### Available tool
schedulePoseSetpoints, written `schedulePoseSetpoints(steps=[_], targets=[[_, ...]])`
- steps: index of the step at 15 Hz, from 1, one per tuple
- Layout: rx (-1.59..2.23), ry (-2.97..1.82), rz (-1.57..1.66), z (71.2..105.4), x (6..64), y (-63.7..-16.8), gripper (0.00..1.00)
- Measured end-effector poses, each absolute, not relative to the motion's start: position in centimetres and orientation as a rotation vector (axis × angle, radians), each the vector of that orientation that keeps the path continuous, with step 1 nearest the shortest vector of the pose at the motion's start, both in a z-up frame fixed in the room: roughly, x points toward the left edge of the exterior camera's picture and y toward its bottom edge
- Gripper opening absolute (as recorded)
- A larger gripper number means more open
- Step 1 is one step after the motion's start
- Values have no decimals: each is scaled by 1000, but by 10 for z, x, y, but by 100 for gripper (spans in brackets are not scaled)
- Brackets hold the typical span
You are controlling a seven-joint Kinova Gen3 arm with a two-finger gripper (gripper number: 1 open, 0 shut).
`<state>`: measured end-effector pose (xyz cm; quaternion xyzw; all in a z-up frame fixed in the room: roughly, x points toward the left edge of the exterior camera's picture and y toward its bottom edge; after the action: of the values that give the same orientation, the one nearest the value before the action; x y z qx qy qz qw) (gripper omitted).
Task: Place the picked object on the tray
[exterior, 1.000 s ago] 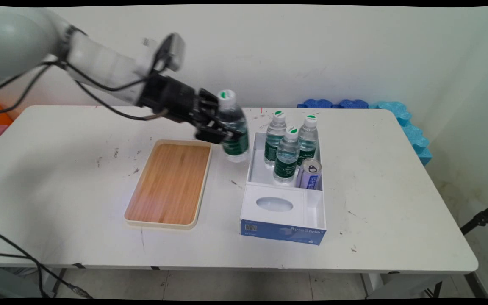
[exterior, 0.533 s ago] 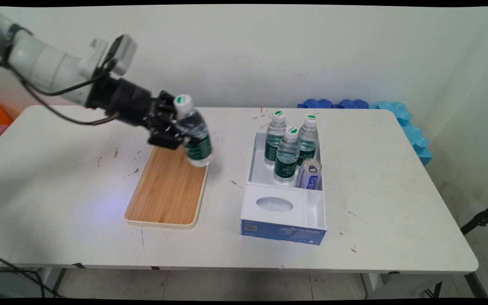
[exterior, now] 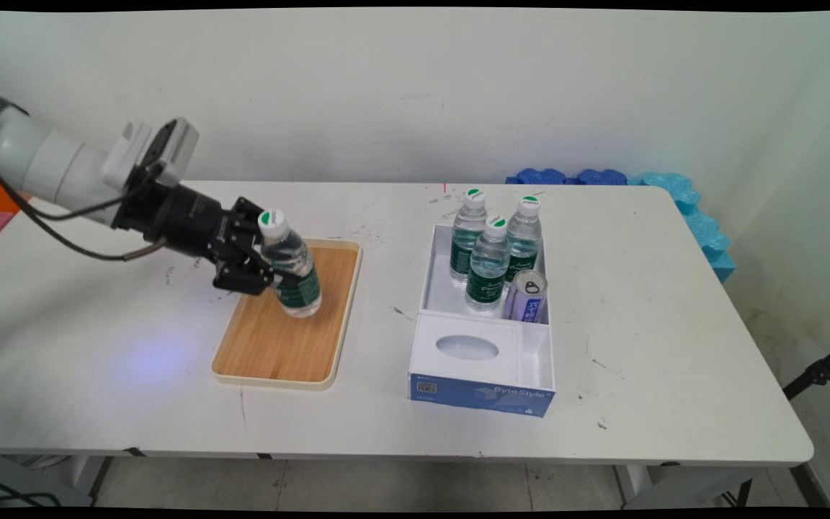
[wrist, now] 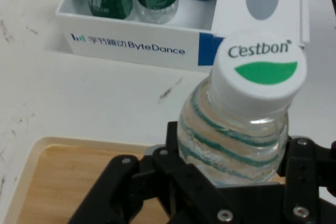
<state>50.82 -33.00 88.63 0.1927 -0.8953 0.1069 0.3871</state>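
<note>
The white surface (exterior: 134,346) fills most of the room in front of me, scuffed with dark marks; a row of blue foam pieces (exterior: 681,202) lies along its far right edge, toward two o'clock; the white arm (exterior: 47,169) reaches in from ten o'clock with black cables hanging off it.

At the middle of the surface lies a wooden tray (exterior: 278,346) with a pale rim, long side running from twelve to six; to its right, at three o'clock and a little apart, sits a white and blue box (exterior: 483,389) with an oval opening in its near lid; in the box's far compartment stand three upright water bottles (exterior: 488,263) with green labels and white caps, and a blue-and-white can (exterior: 527,295) leans just beside them at about four o'clock from the group.

The black tool (exterior: 260,259) is clenched around a fourth water bottle (exterior: 291,270), gripping it around the middle of its body; this bottle tilts, cap toward eleven o'clock, base over the far half of the tray, and I cannot tell if it touches the wood; its white cap (wrist: 260,66) bears a green mark and the word Cestbon.
</note>
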Motion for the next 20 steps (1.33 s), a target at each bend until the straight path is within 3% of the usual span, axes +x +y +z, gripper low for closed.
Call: schedulePoseSetpoints(steps=[20], targets=[[578,-2261,187,818,492,-328,0]])
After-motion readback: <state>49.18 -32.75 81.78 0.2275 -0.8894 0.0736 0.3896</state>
